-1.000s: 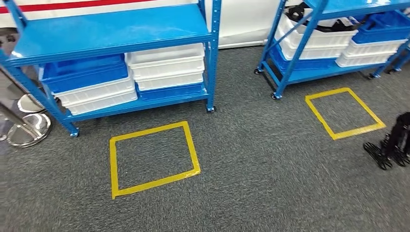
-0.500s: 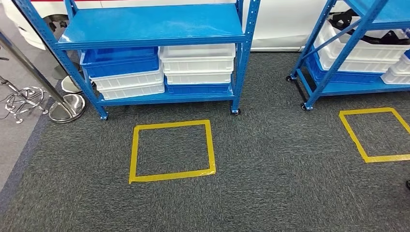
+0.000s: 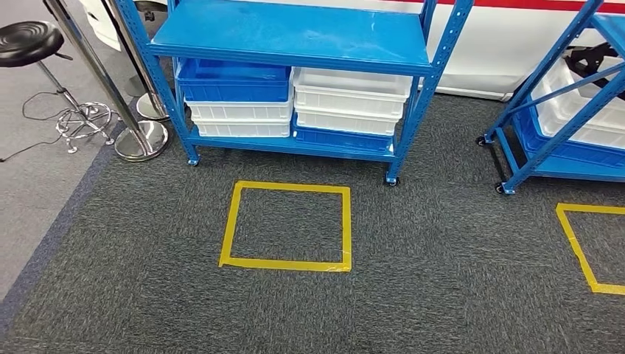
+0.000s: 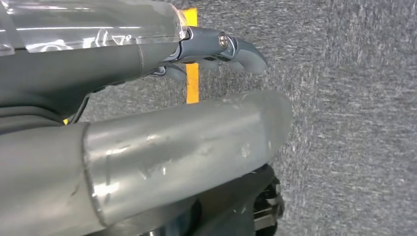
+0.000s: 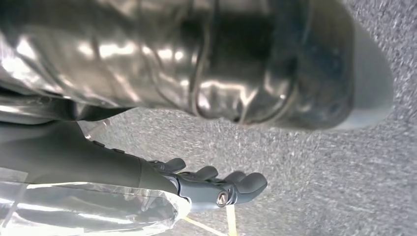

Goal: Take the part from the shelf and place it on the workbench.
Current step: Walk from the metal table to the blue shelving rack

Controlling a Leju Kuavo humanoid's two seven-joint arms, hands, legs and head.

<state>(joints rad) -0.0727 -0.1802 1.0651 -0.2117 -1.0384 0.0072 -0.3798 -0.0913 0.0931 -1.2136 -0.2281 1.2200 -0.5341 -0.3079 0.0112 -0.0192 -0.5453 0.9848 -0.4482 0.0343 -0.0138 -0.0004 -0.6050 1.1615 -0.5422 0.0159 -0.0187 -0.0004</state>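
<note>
Task barely begun: I see no part yet. Left to right: stool [image 3: 29, 38], shelf [image 3: 295, 44] with bins [image 3: 352, 99], floor square [image 3: 287, 225]. Left hand [image 4: 216, 51] and right hand [image 5: 211, 184] hang with fingers loosely apart, holding nothing. Fetch and placement remain.

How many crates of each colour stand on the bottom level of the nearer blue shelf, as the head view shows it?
White crates: 4
Blue crates: 2
Total: 6
</note>
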